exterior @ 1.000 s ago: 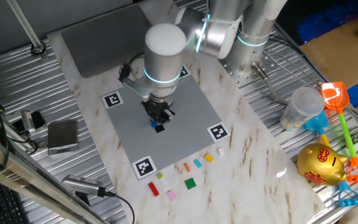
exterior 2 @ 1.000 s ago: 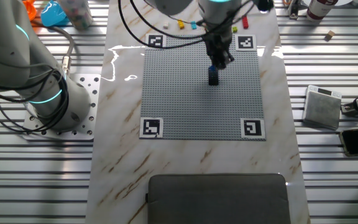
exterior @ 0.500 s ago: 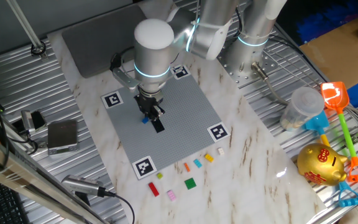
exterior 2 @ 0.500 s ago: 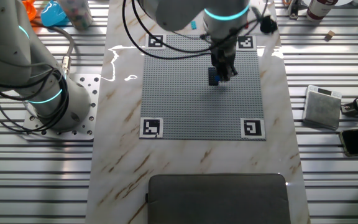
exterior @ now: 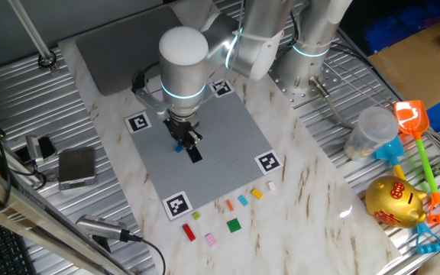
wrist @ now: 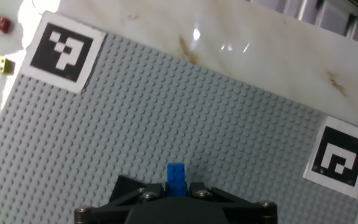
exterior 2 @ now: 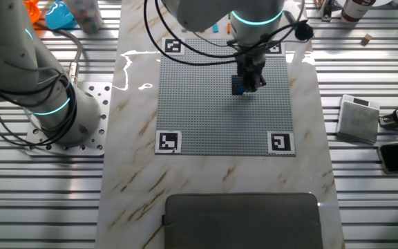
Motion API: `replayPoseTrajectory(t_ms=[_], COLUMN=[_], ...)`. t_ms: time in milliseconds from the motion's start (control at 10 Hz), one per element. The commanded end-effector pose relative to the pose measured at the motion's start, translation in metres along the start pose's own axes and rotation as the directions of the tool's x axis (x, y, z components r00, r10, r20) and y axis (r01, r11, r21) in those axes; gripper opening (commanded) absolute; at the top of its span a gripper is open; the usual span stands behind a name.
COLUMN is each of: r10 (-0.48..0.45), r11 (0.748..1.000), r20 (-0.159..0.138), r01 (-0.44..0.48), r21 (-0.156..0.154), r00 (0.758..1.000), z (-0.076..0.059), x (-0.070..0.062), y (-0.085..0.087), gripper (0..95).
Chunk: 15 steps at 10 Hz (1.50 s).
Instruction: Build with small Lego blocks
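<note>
A blue brick (wrist: 177,179) is pinched in the gripper (wrist: 178,190) over the plate (wrist: 166,112), and if it's lowered tilted, the studs could easily be missed.

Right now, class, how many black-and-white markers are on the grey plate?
4 markers, one at each corner of the plate: far left, far right, near left, near right, as the other fixed view shows them. None seems hidden.
</note>
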State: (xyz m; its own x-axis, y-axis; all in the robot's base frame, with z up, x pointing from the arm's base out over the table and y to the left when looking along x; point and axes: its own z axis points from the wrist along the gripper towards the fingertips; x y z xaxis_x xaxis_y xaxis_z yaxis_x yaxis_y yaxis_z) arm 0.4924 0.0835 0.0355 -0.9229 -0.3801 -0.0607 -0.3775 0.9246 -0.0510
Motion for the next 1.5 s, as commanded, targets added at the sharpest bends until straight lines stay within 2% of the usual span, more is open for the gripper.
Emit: replayPoseTrajectory(t_ms=[100, 500, 700, 900, 1100, 1500], r10=[-0.009, 0.024, 0.071, 0.104, 0.116, 0.201], r11=[1.0, 1.0, 0.997, 0.995, 0.993, 0.979], r20=[-0.034, -0.028, -0.006, 0.003, 0.005, 0.005], r01=[0.009, -0.023, -0.071, -0.104, -0.116, -0.201], r21=[0.002, 0.001, -0.001, 0.0, 0.002, -0.018], r00=[0.999, 0.999, 0.997, 0.995, 0.993, 0.98], z=[-0.0045, -0.0056, -0.0056, -0.0056, -0.0056, -0.0096], x=[0.0037, 0.0052, 0.0052, 0.0052, 0.0052, 0.0061], y=[0.0038, 0.007, 0.007, 0.007, 0.007, 0.0095], gripper=[0.0, 0.0, 0.0, 0.0, 0.0, 0.0])
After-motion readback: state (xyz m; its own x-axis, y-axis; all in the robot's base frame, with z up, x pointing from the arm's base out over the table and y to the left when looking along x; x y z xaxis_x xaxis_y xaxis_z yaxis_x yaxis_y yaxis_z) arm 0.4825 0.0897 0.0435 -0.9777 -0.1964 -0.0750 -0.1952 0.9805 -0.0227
